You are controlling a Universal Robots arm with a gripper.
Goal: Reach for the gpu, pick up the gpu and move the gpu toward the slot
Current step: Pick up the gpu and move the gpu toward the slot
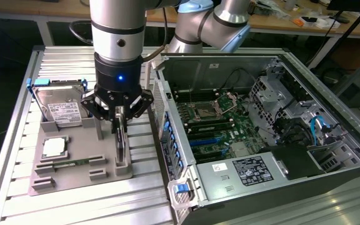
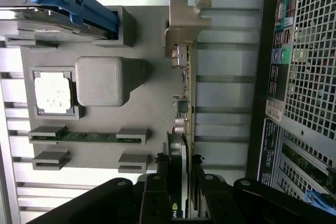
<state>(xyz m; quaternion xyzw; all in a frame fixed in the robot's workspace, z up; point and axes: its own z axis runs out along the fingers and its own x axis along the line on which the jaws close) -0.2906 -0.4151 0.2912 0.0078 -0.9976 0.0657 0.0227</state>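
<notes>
Standing on its edge in the grey plastic holder tray, the gpu is a thin dark slab with a green circuit board edge and a silver end bracket, and it sits in the tray's right-hand slots, as seen in the exterior view. From the wrist view you can see the card's green edge running away from the black fingers, with the bracket at the far end.

The black gripper on the silver robot arm is straight above the card, and its fingers sit on both faces of the card's upper edge, clamped on it. The card is in its slots, not lifted out as far as I can tell.

Further left on the same tray is a silver hard drive with a white label in a blue-handled bracket, a square silver processor chip in its own pocket, and a slim green memory stick standing on its long edge near the front.

Just to the exterior view's right of the tray is the open black computer case, side panel off, with the green motherboard showing. All of it rests on a ribbed aluminium table.
</notes>
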